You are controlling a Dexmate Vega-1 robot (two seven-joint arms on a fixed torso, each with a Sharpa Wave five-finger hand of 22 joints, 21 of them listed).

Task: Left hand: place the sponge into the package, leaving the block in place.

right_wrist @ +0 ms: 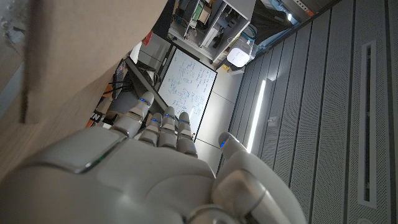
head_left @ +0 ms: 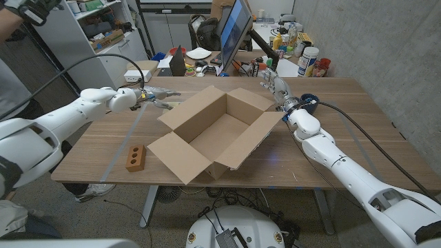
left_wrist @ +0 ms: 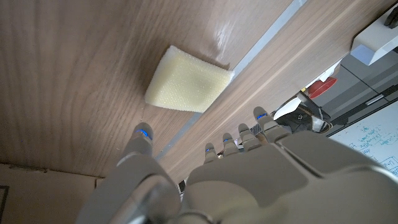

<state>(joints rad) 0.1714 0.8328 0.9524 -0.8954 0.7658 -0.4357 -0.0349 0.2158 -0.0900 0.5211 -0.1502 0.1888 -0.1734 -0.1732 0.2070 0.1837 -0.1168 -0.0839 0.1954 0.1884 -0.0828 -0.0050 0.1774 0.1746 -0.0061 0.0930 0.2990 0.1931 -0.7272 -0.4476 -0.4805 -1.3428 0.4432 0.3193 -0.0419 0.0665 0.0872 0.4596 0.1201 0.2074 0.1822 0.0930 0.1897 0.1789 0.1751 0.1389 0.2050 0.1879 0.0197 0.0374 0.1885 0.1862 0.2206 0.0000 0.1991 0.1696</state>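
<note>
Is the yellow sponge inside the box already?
No, the sponge lies on the wooden table, just beyond the left robot hand.

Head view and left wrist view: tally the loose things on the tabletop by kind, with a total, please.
Sponge: 1
Block: 1
Cardboard box: 1
Cup: 1
Total: 4

The sponge is pale yellow porous foam on a smooth, faintly glossy wood-grain worktop, beside a matt brown cardboard package and smooth white plastic left hand.
</note>
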